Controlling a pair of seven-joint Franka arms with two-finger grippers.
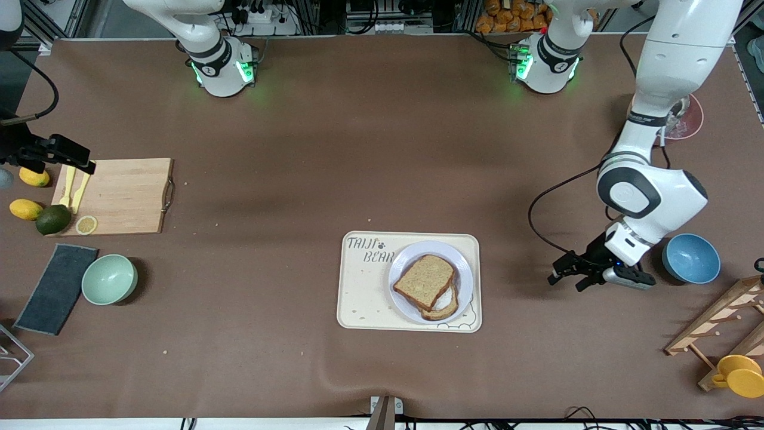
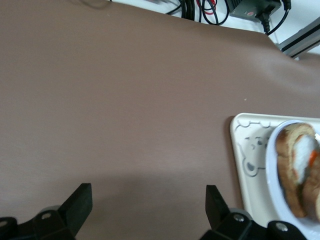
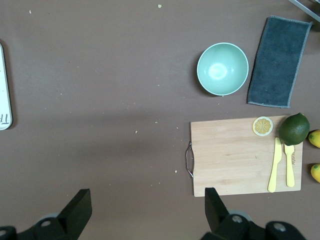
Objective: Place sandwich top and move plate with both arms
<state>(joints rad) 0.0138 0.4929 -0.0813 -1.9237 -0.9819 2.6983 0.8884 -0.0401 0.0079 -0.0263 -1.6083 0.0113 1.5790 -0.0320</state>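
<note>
Centrally, sandwich top lies on plate; left gripper at plate's 3 o'clock, right gripper over the cutting board, both spread apart.

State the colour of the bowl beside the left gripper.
Blue bowl, clearest in the front view, beside the left gripper.
</note>
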